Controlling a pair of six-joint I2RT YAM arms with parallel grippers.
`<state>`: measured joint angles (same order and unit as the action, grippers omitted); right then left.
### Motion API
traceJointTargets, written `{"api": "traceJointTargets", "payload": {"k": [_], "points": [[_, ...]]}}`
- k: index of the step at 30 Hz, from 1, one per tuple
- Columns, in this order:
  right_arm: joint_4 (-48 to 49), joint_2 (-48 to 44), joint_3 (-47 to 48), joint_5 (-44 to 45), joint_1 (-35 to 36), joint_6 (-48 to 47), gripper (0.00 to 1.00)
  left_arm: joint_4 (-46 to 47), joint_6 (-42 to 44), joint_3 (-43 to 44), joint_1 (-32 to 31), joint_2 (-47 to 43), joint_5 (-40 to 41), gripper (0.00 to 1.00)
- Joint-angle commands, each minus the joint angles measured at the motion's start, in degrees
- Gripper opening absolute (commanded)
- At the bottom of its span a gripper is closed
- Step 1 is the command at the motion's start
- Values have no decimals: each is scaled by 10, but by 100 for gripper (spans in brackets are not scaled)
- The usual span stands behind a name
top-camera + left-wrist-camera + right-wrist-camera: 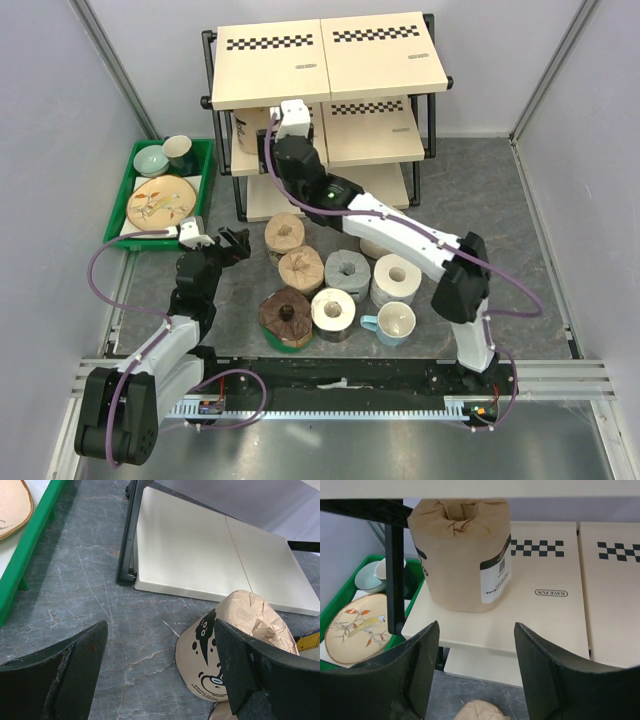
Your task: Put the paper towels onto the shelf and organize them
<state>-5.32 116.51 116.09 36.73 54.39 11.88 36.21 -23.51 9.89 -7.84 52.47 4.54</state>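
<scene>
Scene: two robot arms are working over a grey marbled table, with the shelf [270,70] standing at its far side.
Roll on shelf: a tan paper-wrapped roll [462,555] is standing upright at the left end of the middle board [545,620], just beside a black frame post.
Right gripper [476,660]: it is hovering in front of that roll with its jaws partly apart and gripping nothing; the roll is sitting beyond the fingertips, clear of them.
Left gripper [160,630]: it is hanging low over the table near the shelf's front left leg, jaws spread wide and holding nothing.
Printed tan roll [235,645]: it is resting on the table before the bottom board, partly hidden by one left finger; contact cannot be told.
Rolls on table: a second tan roll [300,268], a grey roll [347,270], a white roll [397,278], a dark brown roll [287,312] and a cream roll [333,308] are clustering between the arms.
Other things: a light blue mug [397,322] is sitting beside the cream roll; a green tray [27,545] of dishes is lying left of the shelf.
</scene>
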Motion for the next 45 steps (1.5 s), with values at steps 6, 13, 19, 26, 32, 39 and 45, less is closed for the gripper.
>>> {"api": "traceJointTargets", "payload": {"k": [6, 13, 19, 26, 32, 39, 45], "points": [[-31, -173, -223, -15, 32, 103, 73, 27, -11, -4, -1, -8, 14, 94], [-120, -197, -293, -90, 31, 168, 76, 27, -11, -4, 0, -8, 14, 94], [-114, -178, -347, -88, 30, 228, 79, 27, -11, -2, 0, -5, 14, 94], [-72, -112, -341, -124, 19, 269, 79, 27, -11, -3, 0, -5, 14, 94], [-71, -92, -334, -127, 9, 279, 79, 27, -11, -3, 0, -6, 14, 94], [-56, -96, -336, -132, 0, 287, 78, 26, -11, -4, 0, -7, 15, 94], [-54, -89, -322, -135, -6, 288, 78, 27, -11, -3, 0, -7, 14, 94]]}}
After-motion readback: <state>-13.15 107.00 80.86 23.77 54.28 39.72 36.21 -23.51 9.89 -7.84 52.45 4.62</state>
